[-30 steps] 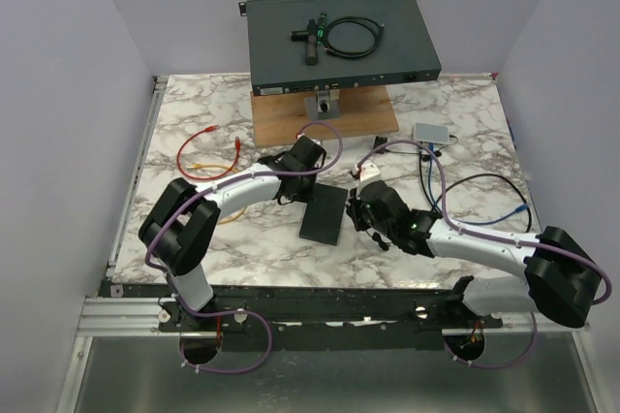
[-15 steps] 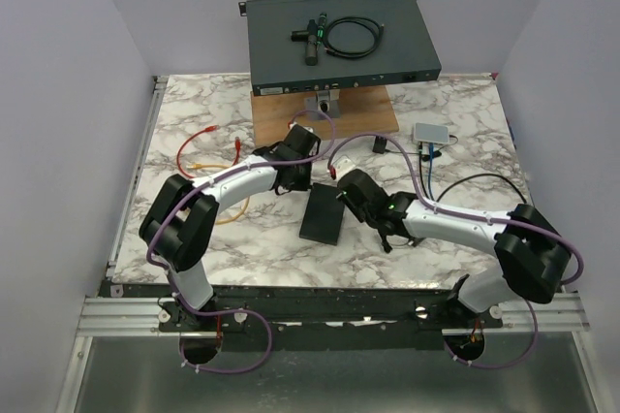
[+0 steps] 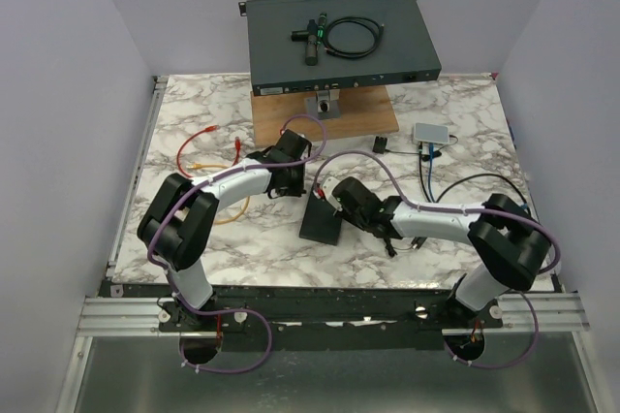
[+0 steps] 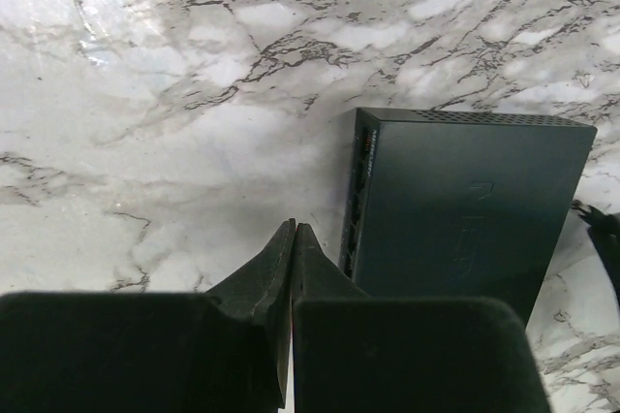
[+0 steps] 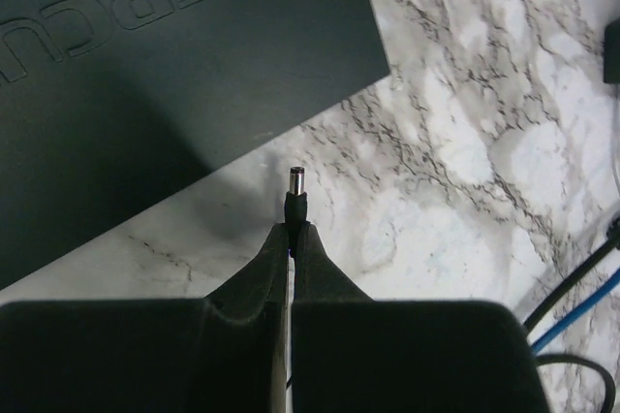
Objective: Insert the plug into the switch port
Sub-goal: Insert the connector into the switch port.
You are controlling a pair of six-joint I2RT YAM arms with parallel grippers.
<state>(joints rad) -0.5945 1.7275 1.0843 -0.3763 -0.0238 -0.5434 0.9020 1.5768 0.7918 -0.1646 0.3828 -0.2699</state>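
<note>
Plug point(image 5: 296, 188) beside switch point(image 5: 145, 74)
Your right end effector point(image 5: 292, 231) pinched it tip-out for insertion; left end effector point(image 4: 294, 231) was clenched empty.

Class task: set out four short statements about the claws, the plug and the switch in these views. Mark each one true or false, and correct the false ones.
1. The right claw is shut on the plug, whose metal tip pokes out past the fingertips. True.
2. The plug is seated in the switch. False: it is apart from the switch, over the marble table.
3. The left claw grips a red cable. False: it is shut on nothing.
4. The switch lies flat on the marble table. True.
</note>
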